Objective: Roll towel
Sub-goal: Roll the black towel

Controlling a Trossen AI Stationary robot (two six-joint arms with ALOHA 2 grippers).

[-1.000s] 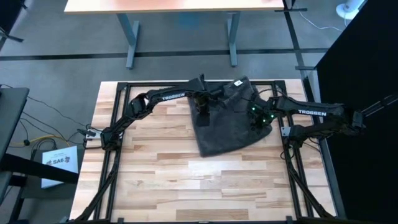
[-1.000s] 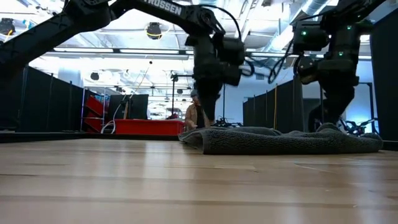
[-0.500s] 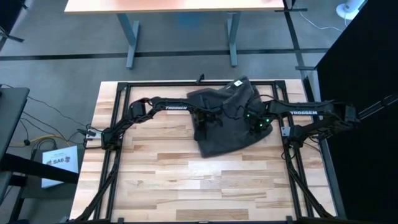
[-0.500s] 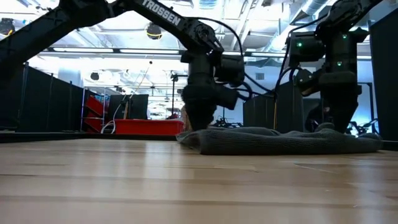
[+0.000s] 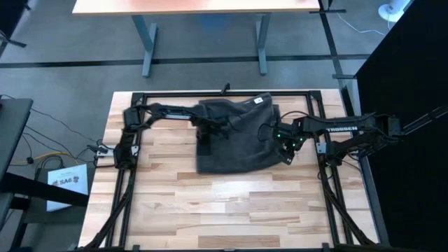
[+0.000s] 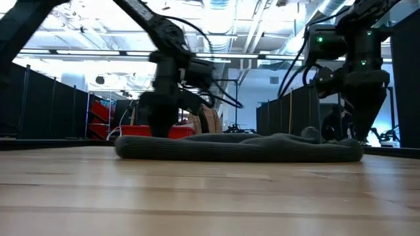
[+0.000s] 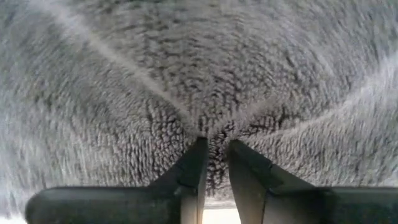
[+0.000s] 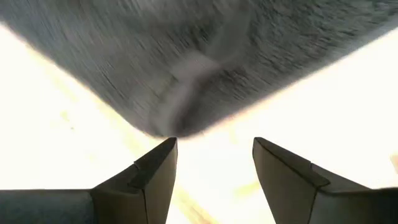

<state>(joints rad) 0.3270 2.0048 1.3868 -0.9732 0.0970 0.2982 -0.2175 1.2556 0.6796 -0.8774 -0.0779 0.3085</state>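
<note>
Our left pincer [image 7: 214, 163] pinches a fold of the towel [image 5: 234, 136]; the right pincer [image 8: 214, 163] gapes empty beside its corner; we should draw it flat on the table [image 5: 210, 210], gently.

The dark charcoal-grey terry-cloth towel [image 7: 205, 81] looks soft, matt and looped, its pile pinched between the left gripper's [image 7: 212, 155] smooth, matt black fingers. Under the right gripper [image 8: 214, 158], the pale butcher-block wooden tabletop [image 5: 231, 203] shows a smooth, lightly glossy finish.
</note>
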